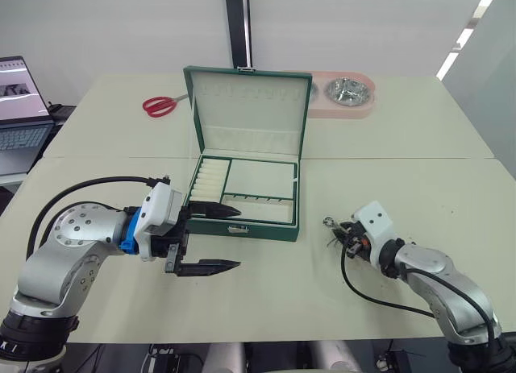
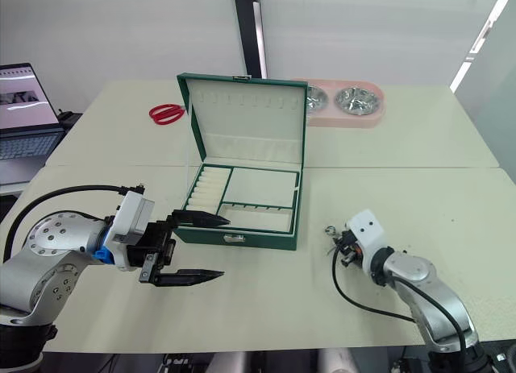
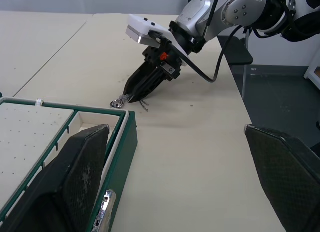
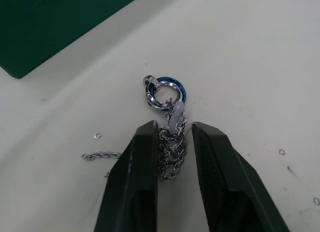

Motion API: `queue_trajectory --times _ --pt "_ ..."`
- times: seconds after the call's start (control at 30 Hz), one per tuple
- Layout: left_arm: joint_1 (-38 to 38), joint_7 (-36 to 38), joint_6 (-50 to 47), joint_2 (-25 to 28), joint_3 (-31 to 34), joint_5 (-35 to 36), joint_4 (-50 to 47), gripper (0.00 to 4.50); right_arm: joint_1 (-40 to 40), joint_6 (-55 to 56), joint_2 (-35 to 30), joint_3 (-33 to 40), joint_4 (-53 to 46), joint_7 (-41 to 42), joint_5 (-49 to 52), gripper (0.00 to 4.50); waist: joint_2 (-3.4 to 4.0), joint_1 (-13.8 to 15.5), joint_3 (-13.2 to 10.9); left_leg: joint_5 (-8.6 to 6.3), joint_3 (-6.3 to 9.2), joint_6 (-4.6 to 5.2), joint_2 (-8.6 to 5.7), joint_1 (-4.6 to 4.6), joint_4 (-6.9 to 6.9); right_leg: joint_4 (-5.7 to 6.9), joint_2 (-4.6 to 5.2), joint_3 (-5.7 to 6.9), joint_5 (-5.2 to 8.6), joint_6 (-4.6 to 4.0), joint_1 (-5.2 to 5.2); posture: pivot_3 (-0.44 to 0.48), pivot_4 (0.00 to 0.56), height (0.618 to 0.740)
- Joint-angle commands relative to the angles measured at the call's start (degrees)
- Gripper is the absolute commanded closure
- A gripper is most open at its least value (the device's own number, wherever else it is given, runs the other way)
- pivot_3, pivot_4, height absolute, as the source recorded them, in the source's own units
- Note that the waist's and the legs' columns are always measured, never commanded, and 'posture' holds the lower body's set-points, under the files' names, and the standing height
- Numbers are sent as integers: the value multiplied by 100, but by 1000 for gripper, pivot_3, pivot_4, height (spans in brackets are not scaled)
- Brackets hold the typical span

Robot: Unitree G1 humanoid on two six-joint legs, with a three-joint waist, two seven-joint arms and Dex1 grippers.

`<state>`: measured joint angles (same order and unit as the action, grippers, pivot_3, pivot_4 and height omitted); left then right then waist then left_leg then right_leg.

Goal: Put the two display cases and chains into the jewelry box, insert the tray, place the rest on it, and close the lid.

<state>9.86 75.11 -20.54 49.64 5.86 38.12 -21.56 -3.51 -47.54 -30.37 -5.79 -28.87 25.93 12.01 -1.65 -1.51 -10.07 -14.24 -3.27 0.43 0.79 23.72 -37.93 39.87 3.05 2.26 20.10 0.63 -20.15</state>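
One jewelry box point(image 1: 246, 204) sits mid-table, its lid point(image 1: 248, 107) standing upright at the box's twelve o'clock, cream lining facing forward. One tray point(image 1: 242, 193) lies seated inside the box, ribbed rolls on its left. At the box's four o'clock, the right gripper point(image 4: 173, 129) is down on the table point(image 1: 266, 292), its two fingers point(image 4: 137, 162) nearly together and closing around a small bundle of chains point(image 4: 170, 152), with a blue-tinted ring point(image 4: 167, 91) poking out just past the fingertips. One loose chain strand point(image 4: 100, 155) trails beside them. The left gripper point(image 1: 214, 240) hovers at the box's seven o'clock, fingers spread wide, holding nothing. Far back: one pair of red scissors point(image 1: 164, 105) at eleven o'clock, one pink double bowl point(image 1: 347, 95) at one o'clock.
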Motion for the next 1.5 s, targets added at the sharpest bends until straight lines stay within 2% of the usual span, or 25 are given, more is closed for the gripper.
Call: queue_trajectory --times 0.03,0.3,0.47,0.73,0.87,1.07,1.3,1.5 --pt "95 -75 101 -76 73 7 -26 0 44 272 -38 -7 -77 69 -37 4464 0 1 0 0 0 0 0 0 0 0 0 0 0 0 0 0 150 740" --pt "246 -148 83 -96 102 -44 128 0 -24 610 -196 311 -160 235 65 4486 0 2 -1 0 0 0 0 2 0 0 0 0 0 0 -2 0 150 740" --pt "157 -296 32 -6 347 -24 192 0 -92 664 -454 599 -546 573 314 4486 1 0 -1 0 1 0 -1 3 0 -1 0 0 0 0 -2 0 150 740" --pt "-42 -455 -82 90 674 34 104 0 -1255 -178 -1104 1151 -1027 1461 1667 4486 2 -6 -2 -11 5 18 0 2 0 -1 0 1 0 0 -1 0 150 740" --pt "-129 -483 -150 157 853 90 59 0 -2192 -444 -1387 949 -870 1903 2189 4486 3 -9 -5 -12 6 21 0 4 0 -4 1 2 0 0 -1 0 150 740" --pt "-388 -385 -116 259 1318 137 124 0 -3574 -422 -1169 157 -264 2319 2318 4486 5 -30 -7 -13 7 23 1 3 0 -1 1 2 0 -1 -5 0 150 740" --pt "-577 -208 166 391 1470 -116 410 0 -4273 22 -684 -857 437 2478 1734 4486 5 -15 -7 -13 5 24 -1 6 -3 0 5 2 -1 -1 -6 0 150 740" --pt "-558 -117 371 408 1404 -251 616 0 -4457 563 -337 -1671 1099 2654 991 4486 5 -12 -7 -13 6 24 -1 9 -3 0 5 4 -1 -1 -10 0 150 740"
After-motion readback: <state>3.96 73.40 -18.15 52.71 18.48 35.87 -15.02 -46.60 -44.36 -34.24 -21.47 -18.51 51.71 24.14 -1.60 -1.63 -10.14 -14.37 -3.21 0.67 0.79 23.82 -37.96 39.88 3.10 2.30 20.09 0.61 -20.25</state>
